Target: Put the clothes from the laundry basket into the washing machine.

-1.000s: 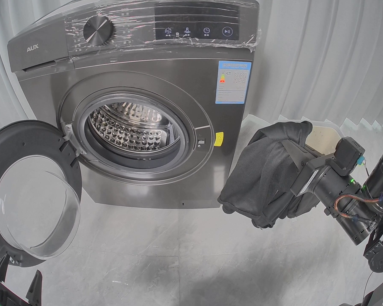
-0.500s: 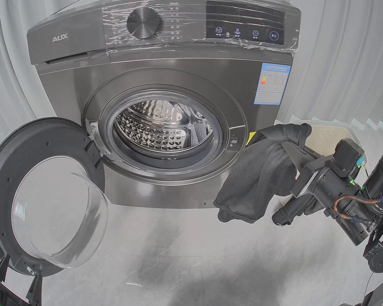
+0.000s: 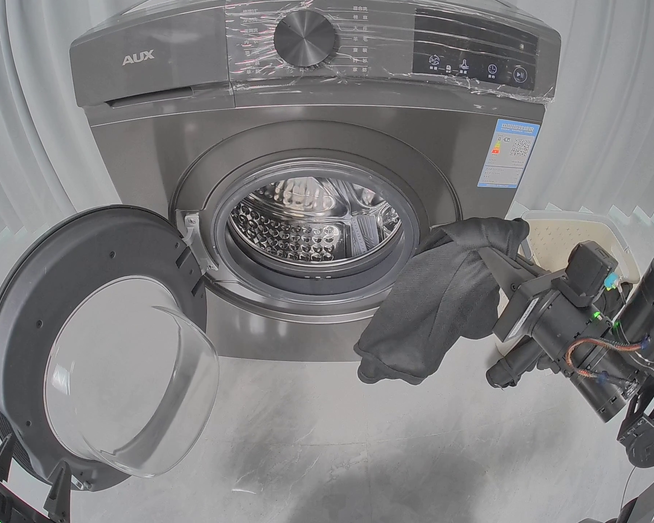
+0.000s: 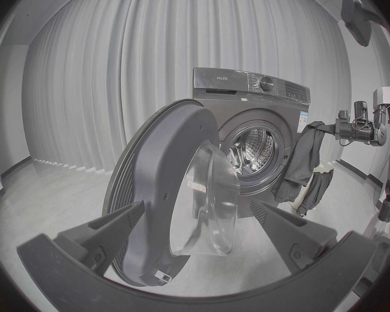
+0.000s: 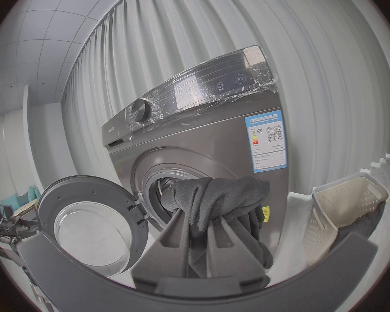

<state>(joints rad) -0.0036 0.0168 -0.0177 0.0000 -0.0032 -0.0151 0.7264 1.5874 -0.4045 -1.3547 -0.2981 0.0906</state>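
A grey front-loading washing machine [image 3: 312, 147] stands on a pale floor [image 3: 341, 437] before a white pleated curtain [image 3: 618, 110]. Its round door [image 3: 94, 343] is swung wide open to the robot's left, baring the steel drum [image 3: 312, 219].

A dark garment [image 3: 429, 306] hangs in the air just right of the drum opening, in front of the machine's lower right corner. The right gripper [image 3: 495, 259] has its fingers clenched on the garment's top edge; the right wrist view shows the cloth bunched between them [image 5: 199, 219].

The cream laundry basket [image 3: 581, 230] sits on the floor beside the machine's right side. The left wrist view shows a second dark garment [image 4: 316, 191] draped over the basket's edge.

The left gripper [image 3: 30, 466] hangs low beside the door, fingers spread apart and holding nothing.

Clear plastic film [image 3: 385, 59] wraps the control panel and dial [image 3: 305, 38]. A blue-and-white label [image 3: 509, 152] is stuck on the front, and the right wrist view shows a small yellow sticker [image 5: 265, 213] below it.
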